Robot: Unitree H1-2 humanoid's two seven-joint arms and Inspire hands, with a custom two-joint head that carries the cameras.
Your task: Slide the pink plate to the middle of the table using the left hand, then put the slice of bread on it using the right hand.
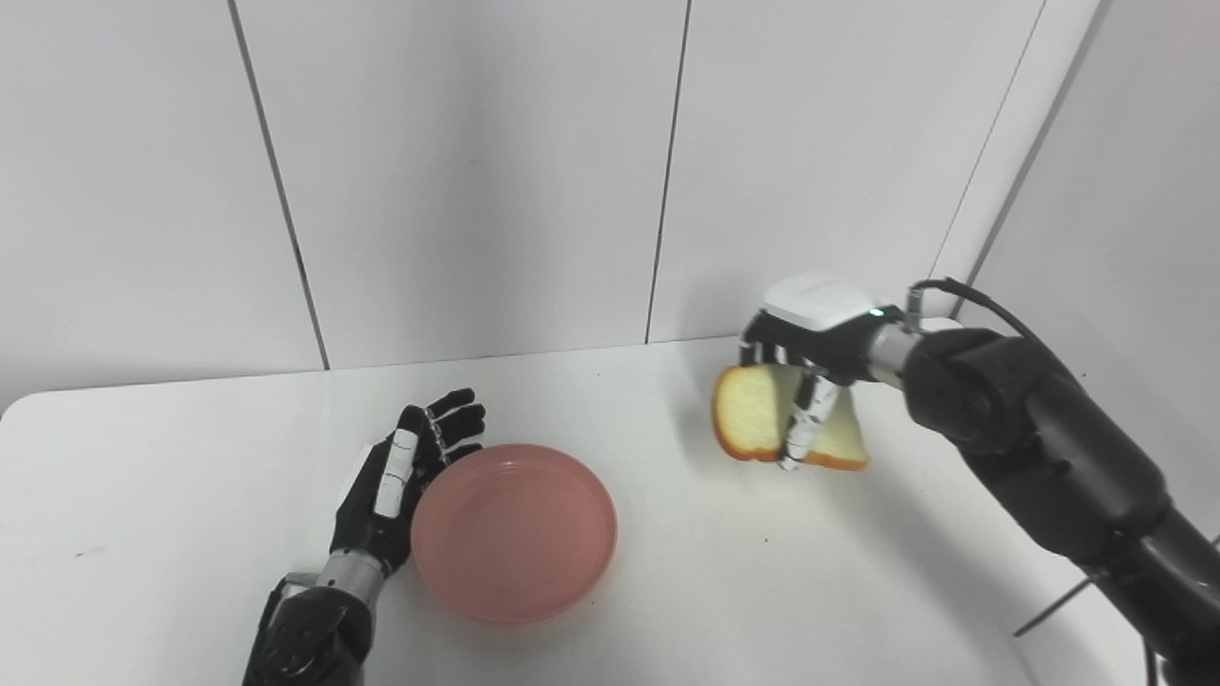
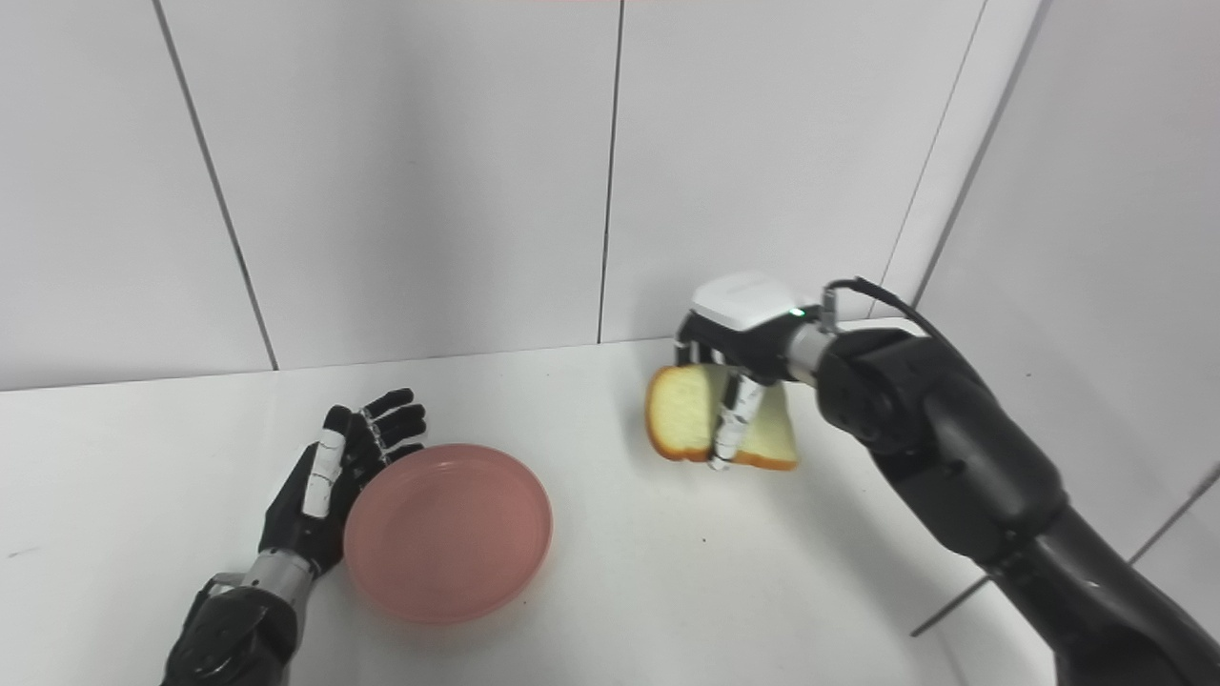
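— Where is everything sitting right now?

— The round, shallow pink plate (image 1: 515, 545) is lying flat on the white bench (image 1: 191, 476), roughly midway between the left and right edges and nearer the front edge than the back. My left hand (image 1: 400, 481) is resting just beside its left rim with fingers spread and holding nothing; I cannot tell whether it is touching the rim.

— And the bread?

— I am holding the pale slice of bread with the tan crust (image 1: 762, 419) in my right hand (image 1: 810, 367), fingers pinching it from above so it is hanging on edge, clear of the bench, towards the back right and well apart from the plate.

— How are you planning to do the placing well?

— I am judging that the slice needs carrying across to a spot over the plate's centre, then tipping from upright to flat while lowering, so it is landing inside the rim rather than propped on it. Opening the fingers only when it is low should be avoiding a bounce. The left hand is best staying wide beside the rim, steadying nothing but out of the path.
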